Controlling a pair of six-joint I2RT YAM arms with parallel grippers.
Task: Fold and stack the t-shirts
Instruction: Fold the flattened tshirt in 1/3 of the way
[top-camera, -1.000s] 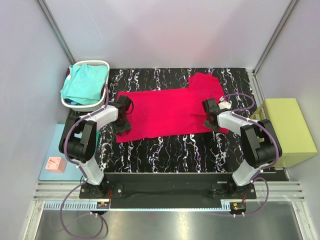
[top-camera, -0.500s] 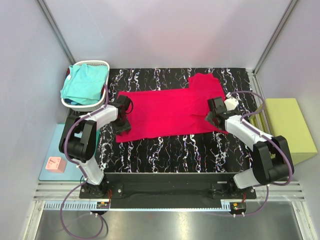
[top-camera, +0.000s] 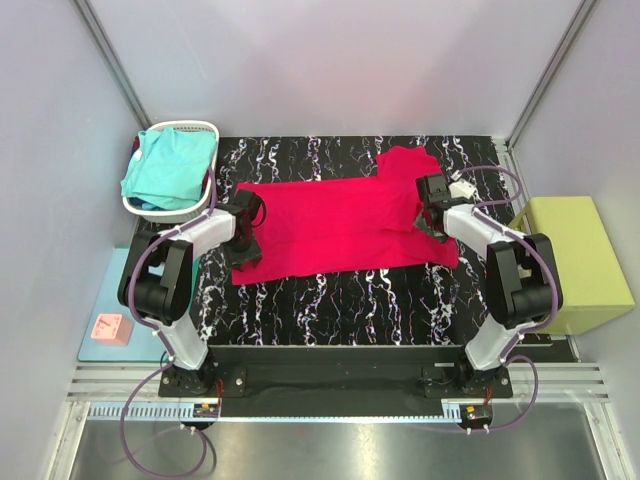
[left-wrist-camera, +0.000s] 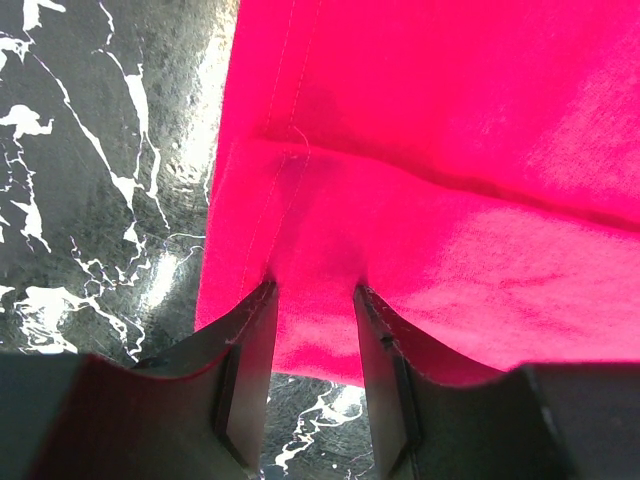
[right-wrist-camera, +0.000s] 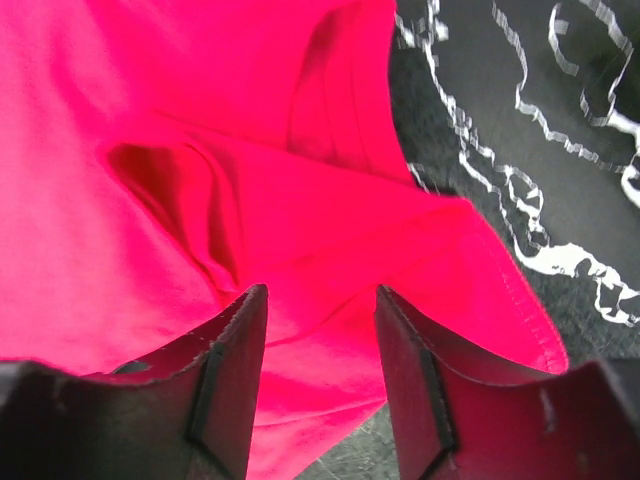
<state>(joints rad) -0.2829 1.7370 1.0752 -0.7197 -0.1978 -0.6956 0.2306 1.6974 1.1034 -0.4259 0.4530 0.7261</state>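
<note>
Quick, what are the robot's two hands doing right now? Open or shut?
Left gripper: open, fingers parted over the hem of the crimson-red cloth t-shirt.
Right gripper: open, fingers parted over a fold of the same t-shirt.

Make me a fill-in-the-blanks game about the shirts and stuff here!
The turquoise shirt sits in a white ___.
The red shirt lies spread on the black ___.
The pink cube sits on the light-blue ___.
Missing words: basket; table; mat.
</note>
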